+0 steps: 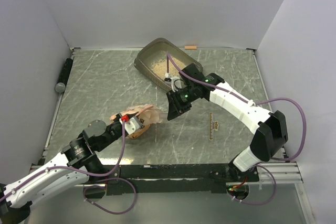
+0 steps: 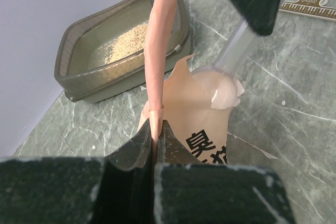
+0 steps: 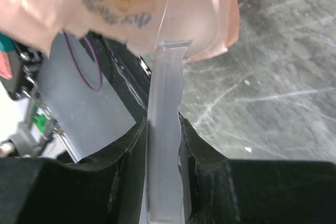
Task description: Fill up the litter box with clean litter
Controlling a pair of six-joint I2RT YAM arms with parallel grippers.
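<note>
White walls close round a grey marbled counter point(image 1: 105, 82). At its far edge sits the litter box point(image 1: 163, 61), long axis slanting far-left to near-right, with a thin patch of clean litter point(image 2: 126, 40) inside. It lies just beyond the right claw point(image 3: 164, 145), the nearer one, which is clenched on a clear scoop point(image 3: 167, 77) dipped into the pink bag point(image 1: 140, 117). The left claw point(image 2: 156, 139) pinches the bag's rim. Whatever the scoop holds is hidden.

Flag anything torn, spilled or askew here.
The soft salmon-pink plastic bag has a ragged, torn mouth, with one long strip pinched in the left gripper. The grey-brown rectangular plastic litter box sits at a slant, holding only a thin patch of tan litter.
</note>
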